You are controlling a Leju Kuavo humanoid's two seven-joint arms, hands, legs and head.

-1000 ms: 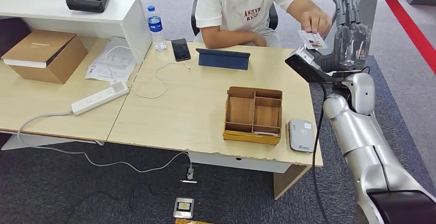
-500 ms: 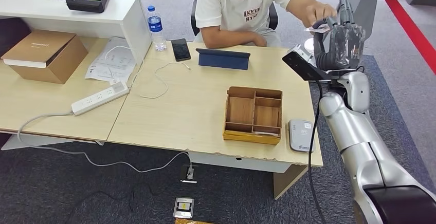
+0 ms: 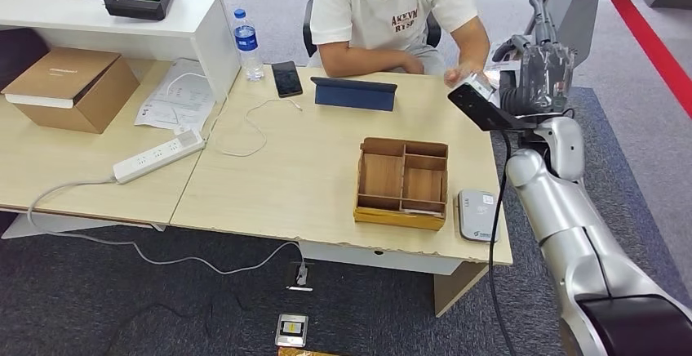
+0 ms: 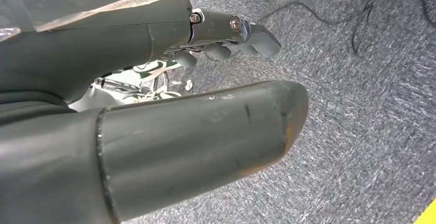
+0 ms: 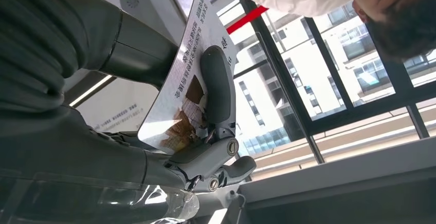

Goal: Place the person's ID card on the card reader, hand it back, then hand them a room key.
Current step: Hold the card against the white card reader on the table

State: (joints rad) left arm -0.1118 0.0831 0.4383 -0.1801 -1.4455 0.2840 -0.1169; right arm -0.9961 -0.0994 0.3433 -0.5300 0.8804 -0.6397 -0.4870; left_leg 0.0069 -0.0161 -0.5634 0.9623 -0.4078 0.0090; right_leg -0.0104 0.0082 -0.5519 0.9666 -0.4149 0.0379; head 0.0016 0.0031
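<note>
The robot's right hand (image 3: 540, 68) is holding up the person's ID card (image 5: 187, 88) beyond the far right corner of the desk (image 3: 318, 176), off its edge and raised above the desktop; in the right wrist view the white card, printed with dark text and a brownish picture, is lying flat against the grey thumb while a dark finger (image 5: 217, 88) is pressing across its face, so the card is being pinched between the two. The seated person (image 3: 390, 15) in a white T-shirt is resting one hand (image 3: 462, 74) at the far right corner of the desk, just beside the robot's wrist and apart from the card. The grey card reader (image 3: 477, 215) is lying flat near the front right corner of the desk, well apart from the raised hand and touching nothing, with the wooden compartment tray (image 3: 402, 182) just beside it toward the middle. The robot's left hand (image 4: 226, 34) is hanging over grey carpet with its fingers loosely curled and nothing in them. A water bottle (image 3: 246, 43), a dark phone (image 3: 286, 78) and a folded tablet case (image 3: 355, 93) are standing along the desk's far edge
</note>
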